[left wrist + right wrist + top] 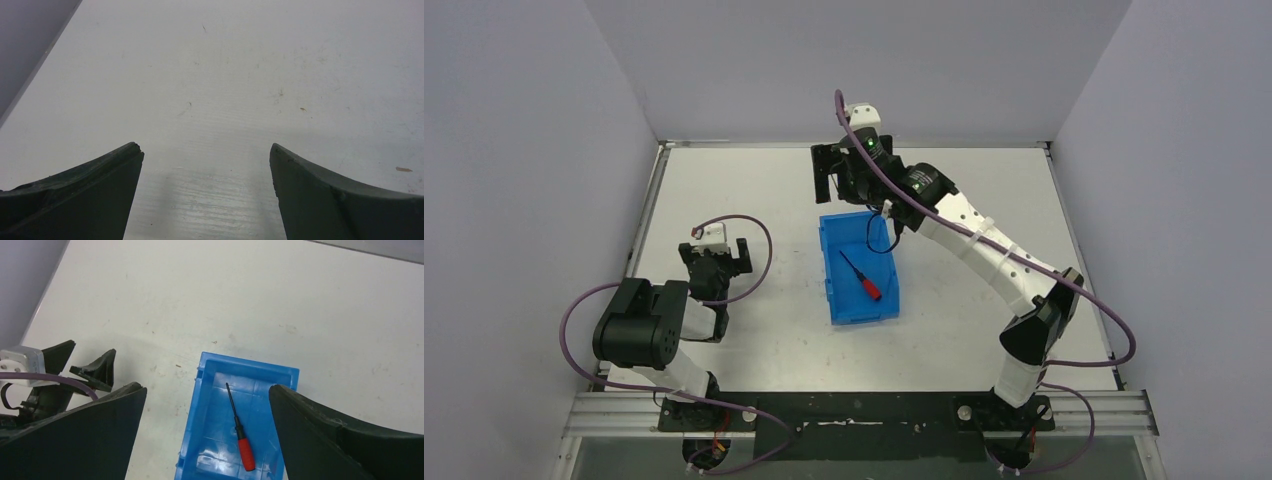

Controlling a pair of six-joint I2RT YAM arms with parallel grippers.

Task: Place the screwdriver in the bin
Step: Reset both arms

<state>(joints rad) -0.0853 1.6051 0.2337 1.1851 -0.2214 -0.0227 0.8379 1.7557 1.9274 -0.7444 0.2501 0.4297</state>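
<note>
Your red-handled screwdriver (239,432) lies in the blue plastic bin (192,420), so you look finished. The right end effector (836,180) hangs spread, seemingly above its far wall; the left end effector (206,150) idles, spread.

Robotics lab test cell. Scuffed white tabletop (754,190) boxed in on three sides by plain pale grey panel walls (524,150). Silver slotted aluminium rail (864,412) along near edge, two black-and-white jointed robot arms bolted to it: left arm (639,335), right arm (984,250). Loose purple cables (1133,348) loop along arms. Small white box camera (862,112) on right wrist, green indicator light (870,146) lit just below it. On table: blue rectangular plastic bin (849,295), small red-handled screwdriver (864,277) lying inside.
</note>
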